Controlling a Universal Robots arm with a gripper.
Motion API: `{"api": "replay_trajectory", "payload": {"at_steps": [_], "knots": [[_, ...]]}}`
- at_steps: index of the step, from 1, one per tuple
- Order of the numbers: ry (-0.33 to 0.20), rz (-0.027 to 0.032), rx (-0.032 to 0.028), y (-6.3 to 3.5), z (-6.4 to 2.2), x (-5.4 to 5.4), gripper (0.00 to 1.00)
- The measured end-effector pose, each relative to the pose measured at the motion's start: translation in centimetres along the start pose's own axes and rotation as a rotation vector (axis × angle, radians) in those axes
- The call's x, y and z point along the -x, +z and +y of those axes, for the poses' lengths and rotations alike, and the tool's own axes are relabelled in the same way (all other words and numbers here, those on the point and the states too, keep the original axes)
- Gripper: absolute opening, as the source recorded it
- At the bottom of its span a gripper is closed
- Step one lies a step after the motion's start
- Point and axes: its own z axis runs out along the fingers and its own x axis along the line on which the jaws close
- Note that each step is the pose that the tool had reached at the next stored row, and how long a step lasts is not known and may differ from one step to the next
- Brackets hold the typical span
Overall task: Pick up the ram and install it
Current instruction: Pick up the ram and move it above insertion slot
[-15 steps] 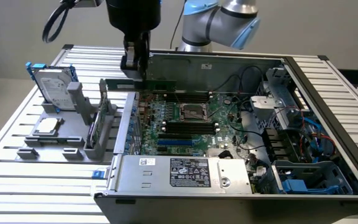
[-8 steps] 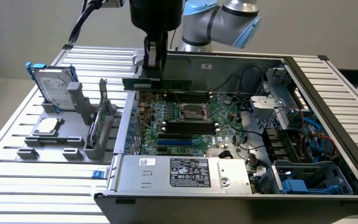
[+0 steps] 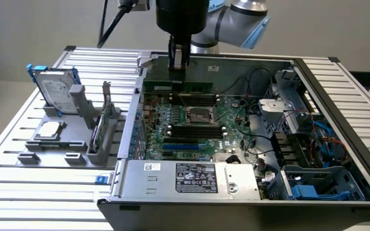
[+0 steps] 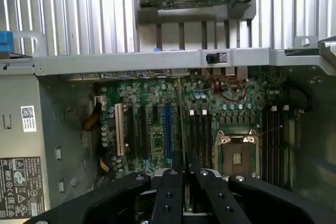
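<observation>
In the exterior view the pincer (image 3: 178, 77), pinching the ram (image 4: 182, 129), is hanging over the motherboard (image 3: 198, 120), with free room lying toward five o'clock. The case wall (image 3: 236, 65) is crowding twelve o'clock, black cables (image 3: 246, 82) are looping at three o'clock, and the power supply (image 3: 191, 178) is walling off six o'clock.
</observation>
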Motion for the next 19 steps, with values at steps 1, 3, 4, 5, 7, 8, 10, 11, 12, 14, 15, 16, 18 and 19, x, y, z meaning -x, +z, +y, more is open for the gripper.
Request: {"api": "replay_trajectory", "payload": {"at_steps": [1, 3, 4, 5, 7, 8, 10, 11, 12, 14, 15, 16, 18, 19], "knots": [[0.0, 0.0, -0.0001, 0.11, -0.38, 0.1, 0.14], [0.0, -0.0001, -0.0002, 0.39, -1.26, 0.3, 0.14], [0.0, -0.0001, -0.0002, 0.54, -1.7, 0.4, 0.14], [0.0, 0.0, -0.0001, 0.7, -2.15, 0.5, 0.14], [0.0, 0.0, -0.0001, 1.06, -3.04, 0.8, 0.14], [0.0, 0.0001, -0.0001, 1.24, -3.41, 0.9, 0.14], [0.0, 0.0, -0.0002, 1.59, -4.14, 1.3, 0.14], [0.0, -0.0001, -0.0002, 1.77, -4.5, 1.5, 0.14], [0.0, -0.0001, -0.0002, 1.95, -4.83, 1.7, 0.14], [0.0, 0.0001, -0.0001, 2.3, -5.26, 2.0, 0.14], [0.0, 0.0, -0.0001, 2.49, -5.38, 2.1, 0.14], [0.0, 0.0, -0.0001, 2.67, -5.48, 2.2, 0.14], [0.0, -0.0002, -0.0002, 3.04, -5.61, 2.3, 0.14], [0.0, -0.0001, -0.0002, 3.21, -5.64, 2.3, 0.14]]}}
